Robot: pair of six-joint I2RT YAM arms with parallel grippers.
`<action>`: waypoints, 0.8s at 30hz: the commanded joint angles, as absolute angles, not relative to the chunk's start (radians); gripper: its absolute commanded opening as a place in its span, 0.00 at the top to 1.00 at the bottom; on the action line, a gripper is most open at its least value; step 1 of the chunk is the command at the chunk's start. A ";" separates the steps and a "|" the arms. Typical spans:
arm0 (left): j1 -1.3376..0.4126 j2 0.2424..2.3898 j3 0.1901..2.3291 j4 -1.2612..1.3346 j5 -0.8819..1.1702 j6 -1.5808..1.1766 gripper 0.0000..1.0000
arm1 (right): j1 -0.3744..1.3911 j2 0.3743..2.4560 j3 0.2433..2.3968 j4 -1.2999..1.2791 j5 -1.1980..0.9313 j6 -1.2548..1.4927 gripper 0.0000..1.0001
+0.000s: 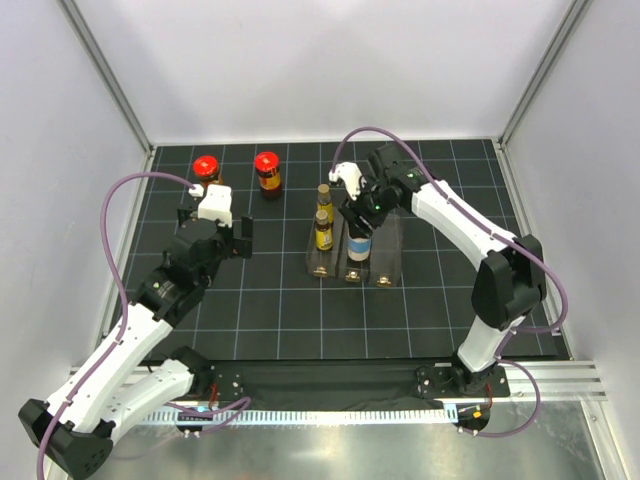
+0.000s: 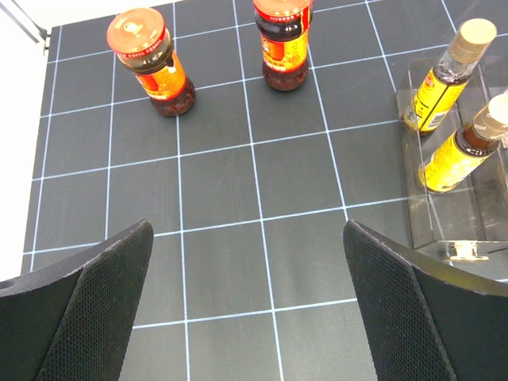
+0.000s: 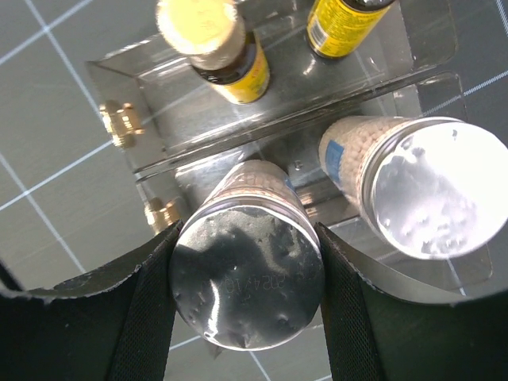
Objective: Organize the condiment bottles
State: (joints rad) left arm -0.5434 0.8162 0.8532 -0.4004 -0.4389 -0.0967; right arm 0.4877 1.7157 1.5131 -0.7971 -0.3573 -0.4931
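Observation:
Two amber jars with red caps (image 1: 207, 167) (image 1: 267, 172) stand on the mat at the back left; the left wrist view shows them ahead, one jar (image 2: 155, 63) left of the other jar (image 2: 283, 40). Two slim yellow-labelled bottles (image 1: 324, 200) (image 1: 323, 234) stand in the left slot of the clear rack (image 1: 384, 262). My right gripper (image 1: 358, 232) is shut on a white blue-labelled bottle (image 3: 248, 274) over the middle slot. A second white bottle (image 3: 432, 194) stands just beside it. My left gripper (image 1: 215, 228) hangs open over bare mat, with nothing between its fingers.
The black gridded mat (image 1: 270, 310) is walled in by white panels on three sides. The rack's right slot (image 1: 388, 250) holds nothing. A metal rail with the arm bases runs along the near edge (image 1: 330, 385).

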 commanded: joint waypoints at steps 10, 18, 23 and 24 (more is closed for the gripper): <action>-0.542 0.821 0.851 -0.354 -0.462 -0.092 0.00 | 0.494 1.750 1.531 -0.718 -0.325 -0.499 0.64; -0.541 0.825 0.851 -0.356 -0.462 -0.092 0.00 | 0.494 1.727 1.493 -0.703 -0.321 -0.502 0.32; -0.541 0.828 0.851 -0.354 -0.465 -0.092 0.00 | 0.494 1.700 1.483 -0.707 -0.328 -0.500 0.23; -0.541 0.827 0.851 -0.354 -0.465 -0.092 0.00 | 0.494 1.692 1.479 -0.706 -0.330 -0.500 0.20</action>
State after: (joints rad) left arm -0.5434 0.8257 0.8528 -0.4004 -0.4454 -0.0967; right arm 0.4892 1.7615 1.4883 -0.7403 -0.3244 -0.4946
